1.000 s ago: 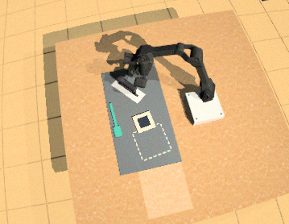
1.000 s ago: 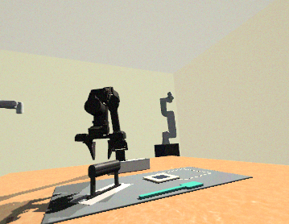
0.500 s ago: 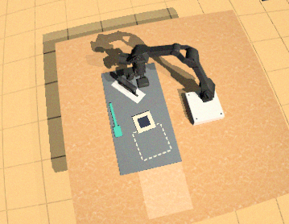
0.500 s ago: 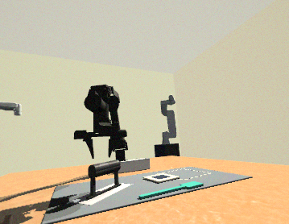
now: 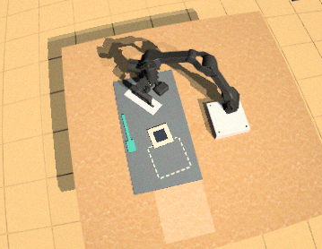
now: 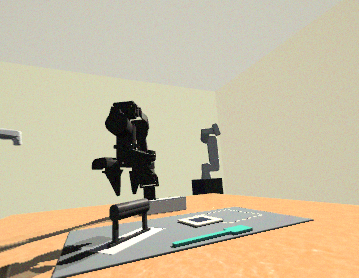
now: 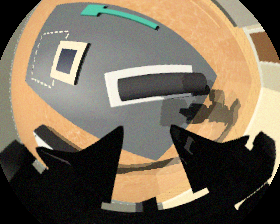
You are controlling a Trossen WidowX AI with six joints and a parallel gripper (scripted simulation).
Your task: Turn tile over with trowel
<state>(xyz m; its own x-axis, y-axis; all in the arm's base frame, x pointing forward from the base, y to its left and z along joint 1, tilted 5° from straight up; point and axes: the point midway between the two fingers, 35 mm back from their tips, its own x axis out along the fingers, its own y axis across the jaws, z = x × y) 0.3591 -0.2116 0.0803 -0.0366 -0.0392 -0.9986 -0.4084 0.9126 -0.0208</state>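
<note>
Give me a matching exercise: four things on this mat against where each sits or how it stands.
1. teal trowel
2. tile
3. float with black handle
4. hand

A. open, holding nothing, above the float
B. dark marked square up, overlapping the dashed outline's edge
C. flat near the mat's long edge, ungrasped
D. standing on its white plate

Pairs: 1-C, 2-B, 3-D, 4-A
</note>
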